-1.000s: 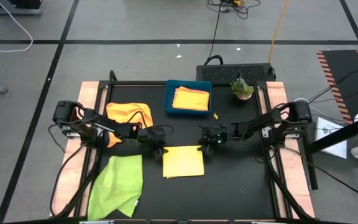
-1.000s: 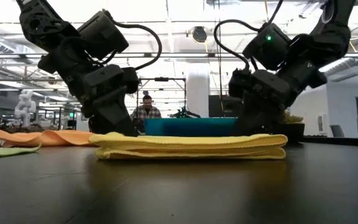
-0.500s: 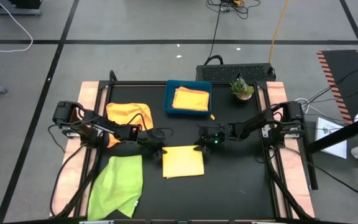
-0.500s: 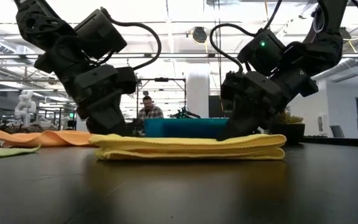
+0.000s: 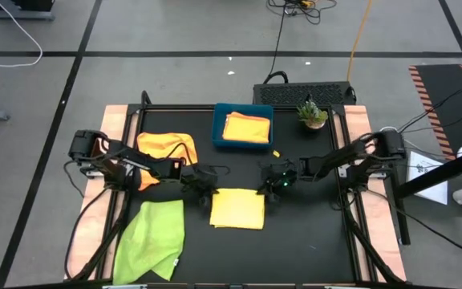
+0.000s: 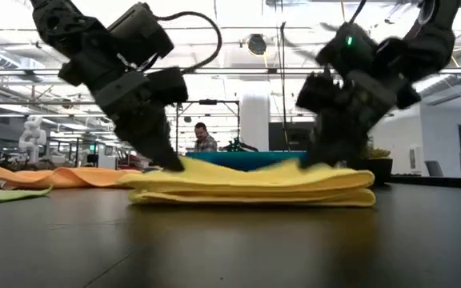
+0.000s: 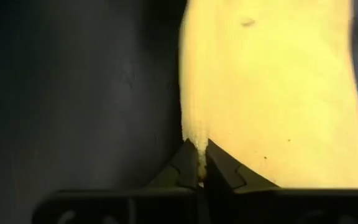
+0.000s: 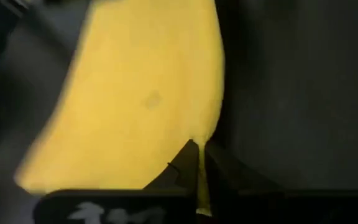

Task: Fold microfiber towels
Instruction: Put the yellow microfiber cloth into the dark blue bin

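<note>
A yellow microfiber towel [image 5: 237, 209], folded into a small thick rectangle, lies flat at the middle of the black table. My left gripper [image 5: 209, 190] is shut on its far left corner and my right gripper [image 5: 265, 191] on its far right corner. In the low view the left gripper [image 6: 170, 164] and the right gripper [image 6: 320, 164] stand at the two ends of the towel [image 6: 250, 186]. An orange towel [image 5: 167, 148] lies crumpled at the far left. A lime green towel [image 5: 155, 237] is spread at the near left. My left gripper pinches the yellow towel's far left corner [image 7: 196, 146] between its two fingers [image 7: 184, 167], slanting down from the table's left. The corner is raised a little while the rest lies on the table. How many layers it has, I cannot tell. My right gripper pinches the towel's far right corner [image 8: 199, 148] between its two fingers [image 8: 182, 168], slanting down from the table's right. That corner stands slightly up, the rest of the towel flat on the table. The number of layers does not show.
A rigid blue tray [image 5: 218, 128] at the far middle holds a folded orange-yellow towel [image 5: 247, 128]. A small potted plant [image 5: 312, 112] stands to its right. Bare black table lies near and right of the yellow towel.
Both grippers have shut on the yellow towel's far corners and risen a little. The corners now stand slightly above the stack, while the towel's near part has stayed flat. My left gripper has also rolled somewhat.
</note>
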`<state>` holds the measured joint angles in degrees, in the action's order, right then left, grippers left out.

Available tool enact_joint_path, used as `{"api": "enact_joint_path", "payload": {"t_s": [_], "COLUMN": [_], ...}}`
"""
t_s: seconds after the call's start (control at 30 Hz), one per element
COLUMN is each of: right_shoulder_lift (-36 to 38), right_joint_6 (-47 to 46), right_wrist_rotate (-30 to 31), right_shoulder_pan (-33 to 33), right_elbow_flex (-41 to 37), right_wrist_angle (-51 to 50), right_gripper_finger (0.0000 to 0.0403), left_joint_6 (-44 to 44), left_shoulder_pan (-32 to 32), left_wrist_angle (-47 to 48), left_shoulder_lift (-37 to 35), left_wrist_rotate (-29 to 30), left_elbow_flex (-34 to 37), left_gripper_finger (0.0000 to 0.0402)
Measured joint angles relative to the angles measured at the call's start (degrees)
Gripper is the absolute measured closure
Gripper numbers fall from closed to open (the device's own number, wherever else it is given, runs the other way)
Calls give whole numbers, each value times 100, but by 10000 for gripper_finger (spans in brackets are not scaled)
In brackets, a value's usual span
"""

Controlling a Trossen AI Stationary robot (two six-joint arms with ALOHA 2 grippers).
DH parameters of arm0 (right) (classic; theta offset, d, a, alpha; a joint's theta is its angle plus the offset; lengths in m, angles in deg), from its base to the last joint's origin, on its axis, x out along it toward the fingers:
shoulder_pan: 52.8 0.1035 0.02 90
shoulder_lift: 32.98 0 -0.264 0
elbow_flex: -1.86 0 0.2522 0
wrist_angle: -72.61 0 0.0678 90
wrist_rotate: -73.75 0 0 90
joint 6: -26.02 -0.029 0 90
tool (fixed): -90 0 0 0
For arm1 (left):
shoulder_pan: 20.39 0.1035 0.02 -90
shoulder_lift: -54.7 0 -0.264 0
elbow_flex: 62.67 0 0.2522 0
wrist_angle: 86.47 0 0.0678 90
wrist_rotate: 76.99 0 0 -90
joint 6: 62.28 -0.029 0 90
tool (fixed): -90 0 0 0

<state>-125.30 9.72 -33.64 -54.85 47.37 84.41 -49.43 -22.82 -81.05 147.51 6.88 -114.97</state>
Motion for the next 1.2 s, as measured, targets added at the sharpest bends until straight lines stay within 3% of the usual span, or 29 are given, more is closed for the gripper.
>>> {"api": "enact_joint_path", "payload": {"t_s": [0.3,0.53,0.77,0.87,1.03,1.2], "right_shoulder_lift": [1970,3116,3394,3313,3115,3059], "right_joint_6": [945,1144,1264,1237,1054,1056], "right_wrist_rotate": [1102,1283,1242,862,358,367], "right_shoulder_pan": [-307,-1214,-2043,-2327,-2503,-2631], "right_elbow_flex": [7,14,15,20,26,20], "right_wrist_angle": [-1130,-1459,-1593,-1465,-1328,-994], "right_gripper_finger": [401,402,402,402,403,403], "left_joint_6": [-1111,-1772,-2109,-2117,-1983,-2154], "left_shoulder_pan": [370,1139,1977,2253,2429,2475], "left_wrist_angle": [746,1068,1102,1092,1187,1118], "left_shoulder_lift": [-478,-958,-942,-942,-942,-942], "left_wrist_rotate": [616,963,686,462,74,319], "left_elbow_flex": [-844,-1459,-1734,-1758,-1753,-1753], "left_gripper_finger": [397,398,398,398,399,399]}}
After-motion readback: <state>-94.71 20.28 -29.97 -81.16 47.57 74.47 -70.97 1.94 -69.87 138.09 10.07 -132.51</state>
